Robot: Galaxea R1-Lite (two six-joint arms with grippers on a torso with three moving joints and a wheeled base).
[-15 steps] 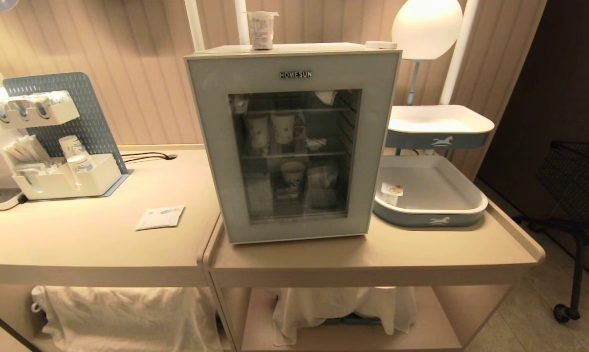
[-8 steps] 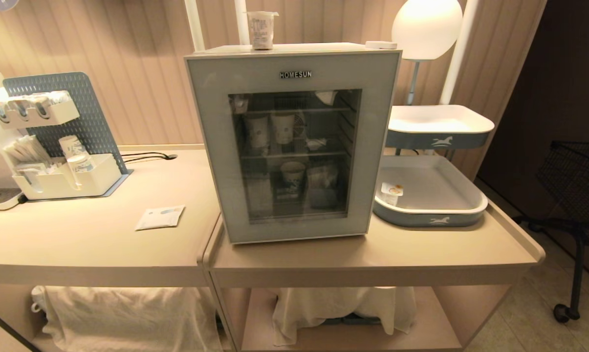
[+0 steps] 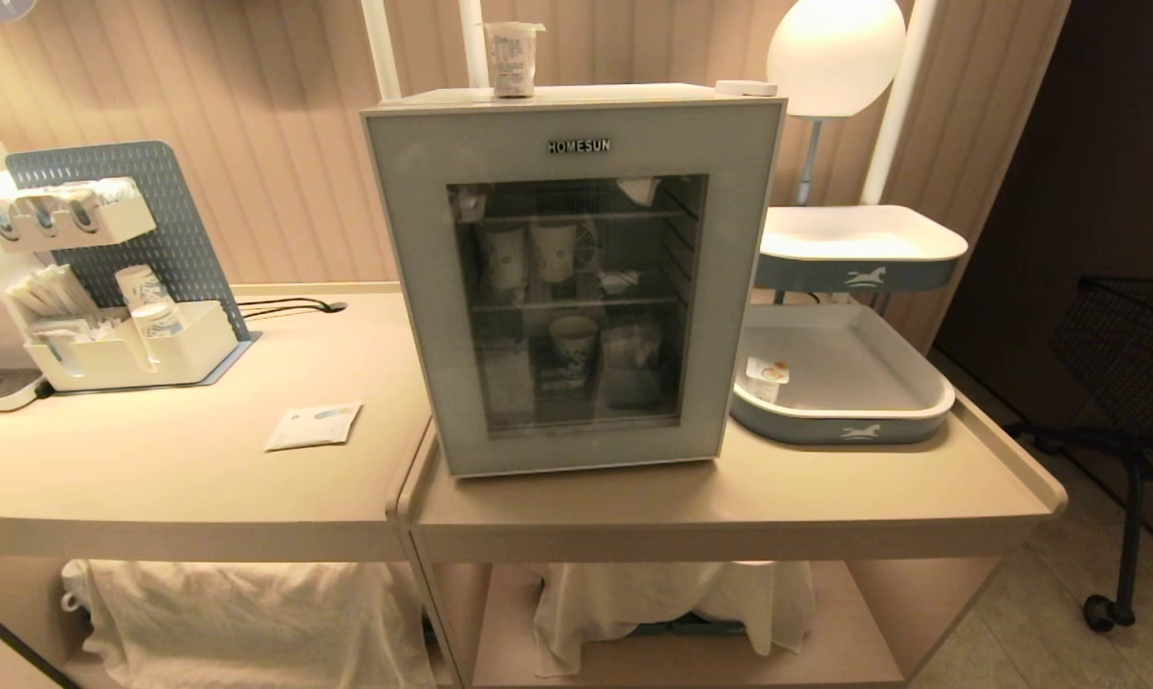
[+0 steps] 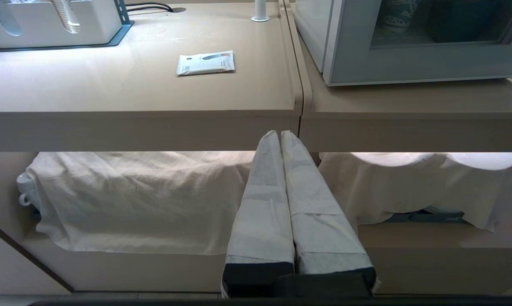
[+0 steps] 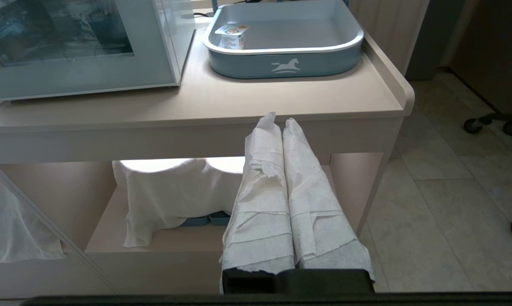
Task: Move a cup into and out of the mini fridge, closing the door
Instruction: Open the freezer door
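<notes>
Both end effectors (image 4: 280, 135) (image 5: 280, 120) hang pressed together; the cup (image 3: 513, 57) tops the mini fridge (image 3: 576, 277).

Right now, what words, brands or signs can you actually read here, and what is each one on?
"HOMESUN": top of the door of the mini fridge.
Horse logo, no words: both trays.
Print on the cup, small tub and flat packet: too small to read.

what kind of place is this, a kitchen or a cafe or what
Probably a hotel-room or lounge refreshment corner: a glass-door mini fridge stocked with paper cups, an organiser of cups and sachets beside it, and serving trays on a beige counter.
</notes>
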